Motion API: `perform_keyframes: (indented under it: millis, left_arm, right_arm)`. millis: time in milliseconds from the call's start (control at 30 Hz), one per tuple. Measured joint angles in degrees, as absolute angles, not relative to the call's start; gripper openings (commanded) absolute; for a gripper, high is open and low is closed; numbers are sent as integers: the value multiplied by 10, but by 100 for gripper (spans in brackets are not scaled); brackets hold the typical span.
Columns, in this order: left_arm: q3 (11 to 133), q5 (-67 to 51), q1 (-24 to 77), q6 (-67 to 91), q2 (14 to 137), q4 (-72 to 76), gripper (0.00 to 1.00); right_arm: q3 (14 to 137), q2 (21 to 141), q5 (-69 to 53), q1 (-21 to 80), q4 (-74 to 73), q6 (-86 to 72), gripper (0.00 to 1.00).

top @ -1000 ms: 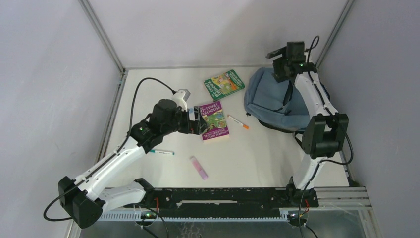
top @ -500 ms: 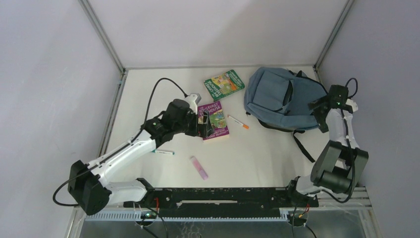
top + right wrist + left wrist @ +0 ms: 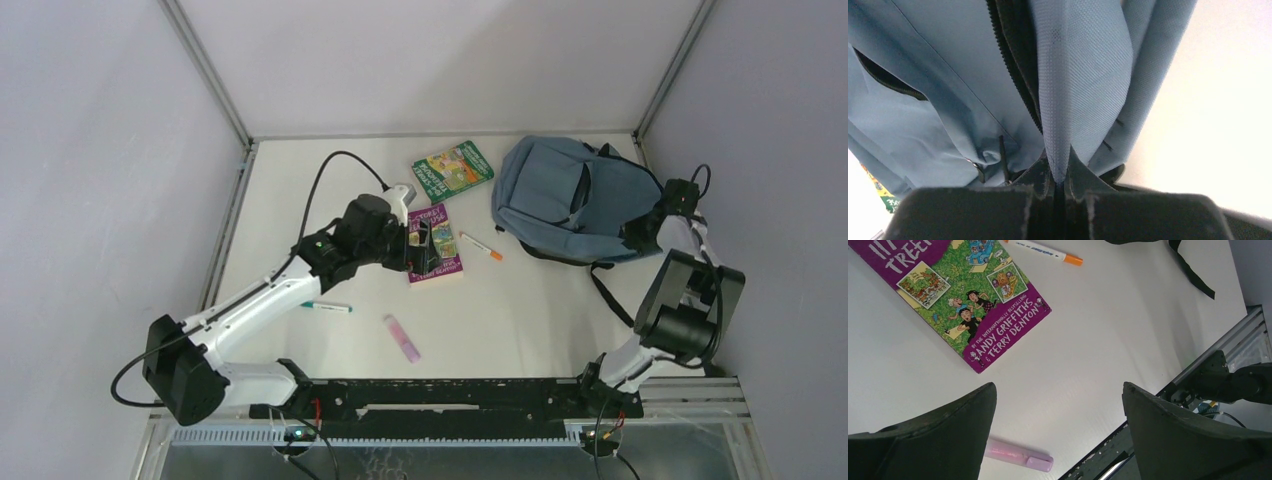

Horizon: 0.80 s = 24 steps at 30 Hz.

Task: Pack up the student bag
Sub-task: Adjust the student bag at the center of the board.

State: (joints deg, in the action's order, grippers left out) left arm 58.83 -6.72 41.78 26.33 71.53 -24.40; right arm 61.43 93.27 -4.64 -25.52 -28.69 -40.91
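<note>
Your right fingers (image 3: 1083, 180) are pinching a fold of the soft dusty-blue fabric backpack (image 3: 948, 75), your left fingers (image 3: 948, 425) gaping wide.

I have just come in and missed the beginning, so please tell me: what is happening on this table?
The right gripper is shut on a fabric fold of the blue backpack, beside a zip. The left gripper hangs open by the purple Treehouse book, which lies flat, not gripped. A green book, an orange-capped marker, a teal pen and a pink pen lie loose on the table, outside the bag.
</note>
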Motion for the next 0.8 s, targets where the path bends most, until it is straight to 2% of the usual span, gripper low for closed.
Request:
perform_keyframes:
  millis: [100, 167, 200, 300, 367, 400, 533, 800]
  left_arm:
    - [594, -77, 418, 266, 728, -244, 100]
    - [616, -99, 418, 272, 755, -245, 100]
    - [634, -111, 418, 277, 777, -243, 100]
    - [682, -140, 419, 293, 842, -232, 98]
    - [718, -162, 420, 304, 894, -226, 96]
    - [732, -169, 421, 308, 914, -224, 95]
    - [805, -185, 432, 326, 1002, -229, 90]
    - [881, -107, 457, 373, 1080, -293, 68]
  right_arm:
    - [543, 872, -55, -255, -265, -429, 0]
    - [462, 783, -63, -250, -268, -457, 9]
    - [428, 738, -65, -246, -274, -473, 19]
    - [330, 584, -65, -227, -298, -540, 64]
    - [273, 460, -69, -205, -328, -579, 81]
    - [261, 423, -70, -199, -340, -594, 86]
    - [267, 309, -74, -194, -389, -591, 89]
    - [360, 314, -76, -189, -448, -477, 88]
